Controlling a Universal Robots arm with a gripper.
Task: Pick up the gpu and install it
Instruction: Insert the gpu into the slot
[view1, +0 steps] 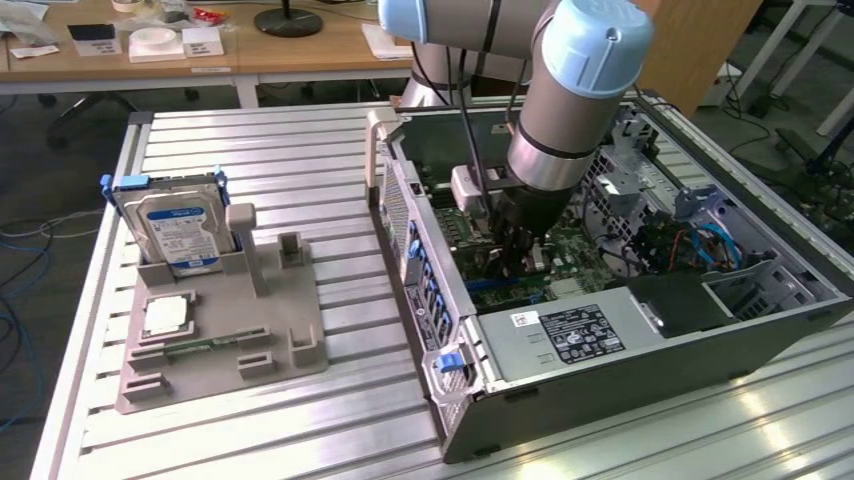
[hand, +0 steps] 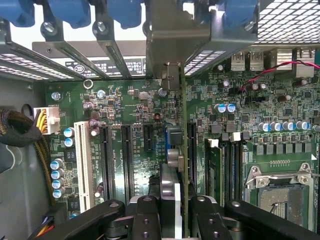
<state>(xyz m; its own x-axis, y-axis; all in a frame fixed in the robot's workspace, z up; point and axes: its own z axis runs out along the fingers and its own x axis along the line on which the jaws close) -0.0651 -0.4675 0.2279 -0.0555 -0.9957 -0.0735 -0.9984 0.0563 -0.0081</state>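
Observation:
My gripper (view1: 515, 232) is down inside the open computer case (view1: 601, 330), over the green motherboard (hand: 125, 100). It is shut on the gpu (hand: 174, 165), which the wrist view shows edge-on between my two black fingers (hand: 145, 215). The card stands upright on the board beside the row of black expansion slots (hand: 106, 160). Its metal bracket (hand: 172, 45) reaches the rear slot openings of the case. In the exterior view the gpu (view1: 511, 265) is a dark shape just under the gripper. Whether its edge sits fully in a slot I cannot tell.
Blue slot latches (hand: 75, 10) line the case's rear wall. The power supply (view1: 574, 335) sits at the case's near end, and cables (view1: 667, 240) and drive bays lie on the exterior view's right. Outside the case, a grey holder tray (view1: 254, 365) carries a hard drive (view1: 180, 225), a processor chip (view1: 164, 315) and a memory stick (view1: 200, 345).

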